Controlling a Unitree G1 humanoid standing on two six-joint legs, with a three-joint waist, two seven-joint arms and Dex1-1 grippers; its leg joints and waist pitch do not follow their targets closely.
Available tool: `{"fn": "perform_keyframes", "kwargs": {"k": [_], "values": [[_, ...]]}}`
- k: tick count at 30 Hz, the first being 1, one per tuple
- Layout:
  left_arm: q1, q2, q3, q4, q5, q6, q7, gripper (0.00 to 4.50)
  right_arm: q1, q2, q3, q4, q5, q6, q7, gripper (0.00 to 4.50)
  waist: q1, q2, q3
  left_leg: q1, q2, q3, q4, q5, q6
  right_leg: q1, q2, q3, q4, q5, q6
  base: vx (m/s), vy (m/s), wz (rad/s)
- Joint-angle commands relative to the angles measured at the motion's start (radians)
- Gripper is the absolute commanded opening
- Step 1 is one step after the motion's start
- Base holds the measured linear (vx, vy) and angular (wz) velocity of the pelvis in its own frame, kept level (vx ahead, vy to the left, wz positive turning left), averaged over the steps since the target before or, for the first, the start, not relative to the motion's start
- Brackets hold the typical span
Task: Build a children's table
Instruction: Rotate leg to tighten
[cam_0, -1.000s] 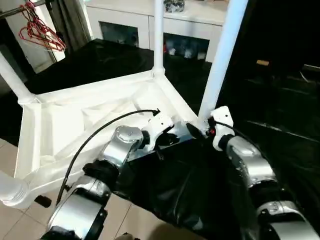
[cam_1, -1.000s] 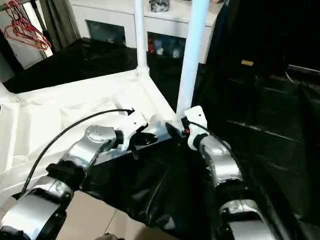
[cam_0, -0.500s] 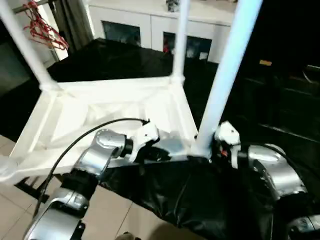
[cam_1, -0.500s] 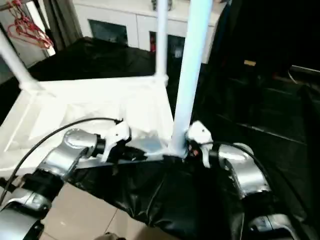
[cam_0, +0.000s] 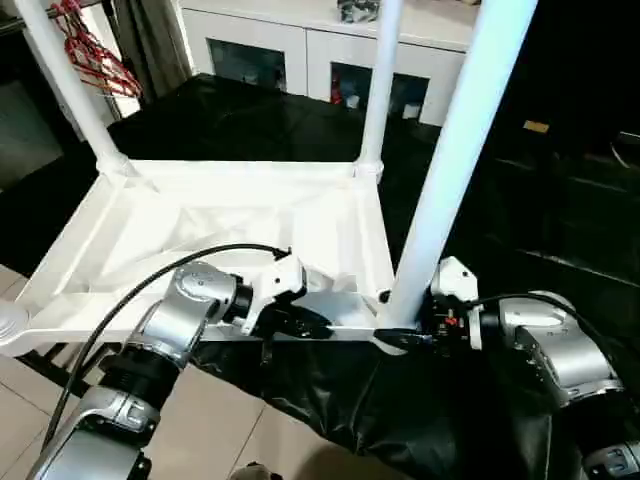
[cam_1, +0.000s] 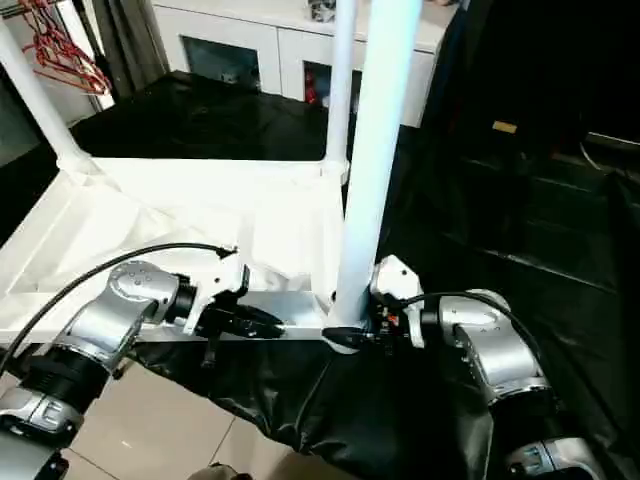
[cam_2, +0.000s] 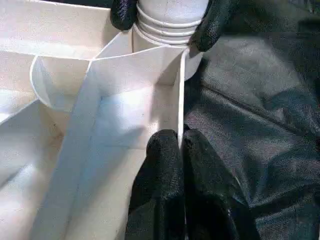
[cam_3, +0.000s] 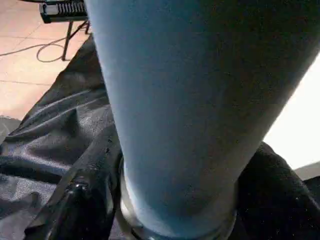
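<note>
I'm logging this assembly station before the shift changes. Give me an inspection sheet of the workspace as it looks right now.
Surface: black sheeting covers the work area and drapes over its near edge.
Job's things: the tabletop lies upside down, ribbed underside up; three legs stand in corner sockets, the near leg by the right gripper. A fourth white leg end shows at the left edge.
Clutter: nothing seen.
Grippers: left gripper pinches the tabletop's near rim; right gripper straddles the near leg's base, a finger on each side.
Cables: a black cable loops over the left forearm.
Surroundings: white cabinet with glass doors, red hangers, tiled floor.
</note>
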Motion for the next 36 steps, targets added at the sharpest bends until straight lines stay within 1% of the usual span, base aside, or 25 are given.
{"fn": "perform_keyframes", "kwargs": {"k": [1,3,5,6,7,9,10,12,13,15,16,17,19,20,21,22,24,25,26,27,28,29,32,34,36], "values": [[-0.014,-0.034,-0.003,-0.049,-0.049,-0.013,0.0,0.0,0.008,0.013,0.054,-0.034,0.006,0.014,0.037,2.72,-0.001,-0.02,-0.062,0.019,0.068,-0.028,-0.071,-0.151,0.082,0.046,-0.074,0.05,-0.068,-0.164,-0.236,0.0,0.0,0.0],[-0.016,-0.041,0.0,-0.041,-0.045,-0.013,0.018,0.0,0.012,0.019,0.05,-0.035,0.006,0.021,0.024,2.68,-0.001,-0.021,-0.063,0.018,0.068,-0.028,-0.07,-0.14,0.086,0.046,-0.074,0.049,-0.067,-0.151,-0.237,0.0,0.0,0.0],[-0.041,-0.072,0.015,0.011,-0.016,-0.02,0.112,0.0,0.006,0.065,0.02,0.005,-0.007,0.035,-0.087,2.67,-0.002,-0.02,-0.062,0.019,0.069,-0.029,-0.07,-0.141,0.085,0.044,-0.073,0.049,-0.067,-0.152,-0.238,0.0,0.0,0.0],[-0.046,-0.077,0.018,0.021,-0.01,-0.021,0.13,0.0,0.004,0.074,0.015,0.014,-0.012,0.036,-0.11,2.67,-0.003,-0.022,-0.061,0.019,0.068,-0.029,-0.071,-0.145,0.081,0.044,-0.072,0.049,-0.069,-0.159,-0.236,0.0,0.0,0.0],[-0.054,-0.086,0.022,0.036,-0.002,-0.022,0.155,0.0,0.001,0.087,0.008,0.027,-0.021,0.039,-0.145,2.67,-0.006,-0.023,-0.061,0.019,0.066,-0.031,-0.072,-0.157,0.064,0.047,-0.077,0.049,-0.073,-0.195,-0.227,0.0,0.0,0.0],[-0.065,-0.097,0.027,0.056,0.007,-0.021,0.191,0.0,-0.008,0.104,0.002,0.053,-0.043,0.038,-0.206,2.67,-0.01,-0.021,-0.06,0.022,0.065,-0.031,-0.074,-0.173,0.052,0.044,-0.074,0.05,-0.076,-0.213,-0.221,0.0,0.0,0.0],[-0.082,-0.116,0.035,0.086,0.016,-0.023,0.24,0.0,-0.022,0.127,-0.006,0.092,-0.073,0.025,-0.287,2.67,-0.012,-0.022,-0.06,0.021,0.065,-0.032,-0.075,-0.174,0.049,0.045,-0.075,0.05,-0.076,-0.214,-0.219,0.0,0.0,0.0],[-0.126,-0.168,0.051,0.156,0.038,-0.026,0.362,0.0,-0.065,0.195,-0.043,0.188,-0.11,0.031,-0.488,2.66,-0.02,-0.02,-0.057,0.021,0.06,-0.032,-0.077,-0.192,0.032,0.043,-0.074,0.049,-0.08,-0.247,-0.215,0.0,0.0,0.0],[-0.145,-0.193,0.055,0.182,0.045,-0.022,0.409,0.0,-0.085,0.228,-0.06,0.228,-0.121,0.026,-0.581,2.66,-0.025,-0.021,-0.058,0.027,0.06,-0.036,-0.079,-0.223,0.005,0.044,-0.078,0.049,-0.087,-0.303,-0.201,0.0,0.0,0.0],[-0.162,-0.214,0.057,0.205,0.053,-0.018,0.457,0.0,-0.103,0.255,-0.073,0.258,-0.13,0.029,-0.658,2.66,-0.03,-0.018,-0.059,0.027,0.06,-0.035,-0.08,-0.222,0.001,0.041,-0.076,0.051,-0.087,-0.284,-0.198,0.0,0.0,0.0],[-0.19,-0.253,0.066,0.243,0.058,-0.01,0.523,0.0,-0.138,0.302,-0.092,0.309,-0.146,0.044,-0.786,2.66,-0.032,-0.017,-0.059,0.026,0.059,-0.035,-0.08,-0.219,0.001,0.042,-0.074,0.051,-0.086,-0.273,-0.199,0.0,0.0,0.0],[-0.203,-0.271,0.07,0.26,0.061,-0.009,0.556,0.0,-0.156,0.324,-0.103,0.335,-0.15,0.046,-0.842,2.66,-0.033,-0.013,-0.061,0.028,0.06,-0.035,-0.081,-0.202,-0.002,0.041,-0.073,0.051,-0.082,-0.233,-0.206,0.0,0.0,0.0],[-0.228,-0.308,0.074,0.292,0.064,-0.015,0.606,0.0,-0.192,0.371,-0.129,0.386,-0.138,0.021,-0.904,2.66,-0.03,-0.015,-0.067,0.026,0.058,-0.032,-0.075,-0.17,0.015,0.045,-0.074,0.052,-0.076,-0.157,-0.222,0.0,0.0,0.0],[-0.228,-0.308,0.074,0.292,0.064,-0.015,0.606,0.0,-0.192,0.372,-0.129,0.386,-0.138,0.02,-0.904,2.66,-0.028,-0.013,-0.067,0.026,0.058,-0.031,-0.074,-0.161,0.022,0.046,-0.074,0.052,-0.074,-0.135,-0.226,0.0,0.0,0.0],[-0.232,-0.315,0.072,0.295,0.063,-0.019,0.602,0.0,-0.201,0.383,-0.136,0.394,-0.125,0.008,-0.894,2.66,-0.025,-0.015,-0.071,0.023,0.057,-0.03,-0.071,-0.13,0.041,0.051,-0.073,0.051,-0.066,-0.076,-0.235,0.0,0.0,0.0],[-0.234,-0.323,0.069,0.297,0.063,-0.031,0.584,0.0,-0.214,0.398,-0.149,0.407,-0.113,-0.003,-0.883,3.36,-0.023,-0.015,-0.074,0.021,0.056,-0.029,-0.066,-0.099,0.065,0.052,-0.073,0.05,-0.06,-0.02,-0.247,0.0,0.0,0.0],[-0.228,-0.321,0.065,0.285,0.058,-0.043,0.557,0.0,-0.22,0.396,-0.145,0.409,-0.114,-0.004,-0.87,3.36,-0.023,-0.015,-0.072,0.019,0.056,-0.029,-0.065,-0.085,0.084,0.053,-0.073,0.049,-0.058,0.002,-0.255,0.0,0.0,0.0],[-0.224,-0.319,0.063,0.279,0.055,-0.048,0.546,0.0,-0.221,0.393,-0.14,0.408,-0.118,-0.007,-0.864,3.39,-0.022,-0.015,-0.07,0.018,0.057,-0.028,-0.067,-0.099,0.094,0.054,-0.075,0.048,-0.062,-0.025,-0.256,0.0,0.0,0.0],[-0.214,-0.31,0.059,0.265,0.048,-0.059,0.517,0.0,-0.222,0.385,-0.134,0.407,-0.128,-0.022,-0.868,3.48,-0.022,-0.015,-0.069,0.019,0.058,-0.028,-0.067,-0.11,0.092,0.053,-0.075,0.048,-0.064,-0.042,-0.255,0.0,0.0,0.0],[-0.213,-0.309,0.059,0.264,0.047,-0.061,0.514,0.0,-0.222,0.384,-0.134,0.408,-0.13,-0.025,-0.869,3.64,-0.024,-0.014,-0.067,0.021,0.059,-0.029,-0.07,-0.134,0.083,0.052,-0.075,0.048,-0.068,-0.078,-0.25,0.0,0.0,0.0],[-0.199,-0.292,0.052,0.249,0.043,-0.075,0.479,0.0,-0.224,0.367,-0.124,0.411,-0.142,-0.054,-0.856,3.83,-0.025,-0.017,-0.067,0.021,0.059,-0.03,-0.071,-0.148,0.074,0.052,-0.076,0.048,-0.07,-0.104,-0.246,0.0,0.0,0.0],[-0.195,-0.288,0.052,0.244,0.04,-0.076,0.47,0.0,-0.224,0.362,-0.122,0.41,-0.142,-0.058,-0.848,3.83,-0.025,-0.016,-0.067,0.021,0.06,-0.03,-0.071,-0.152,0.071,0.052,-0.077,0.048,-0.071,-0.112,-0.243,0.0,0.0,0.0],[-0.171,-0.26,0.051,0.212,0.025,-0.079,0.419,0.0,-0.221,0.327,-0.113,0.401,-0.143,-0.092,-0.764,3.83,-0.027,-0.017,-0.067,0.02,0.062,-0.029,-0.07,-0.142,0.077,0.053,-0.076,0.049,-0.067,-0.095,-0.246,0.0,0.0,0.0],[-0.156,-0.242,0.05,0.192,0.014,-0.082,0.384,0.0,-0.209,0.299,-0.096,0.374,-0.138,-0.101,-0.688,3.83,-0.025,-0.018,-0.068,0.017,0.06,-0.028,-0.067,-0.13,0.089,0.055,-0.076,0.049,-0.066,-0.08,-0.251,0.0,0.0,0.0],[-0.139,-0.215,0.045,0.166,0.006,-0.082,0.338,0.0,-0.186,0.259,-0.073,0.323,-0.121,-0.107,-0.566,3.83,-0.023,-0.018,-0.066,0.015,0.061,-0.028,-0.068,-0.133,0.099,0.056,-0.076,0.048,-0.066,-0.089,-0.248,0.0,0.0,0.0]]}}
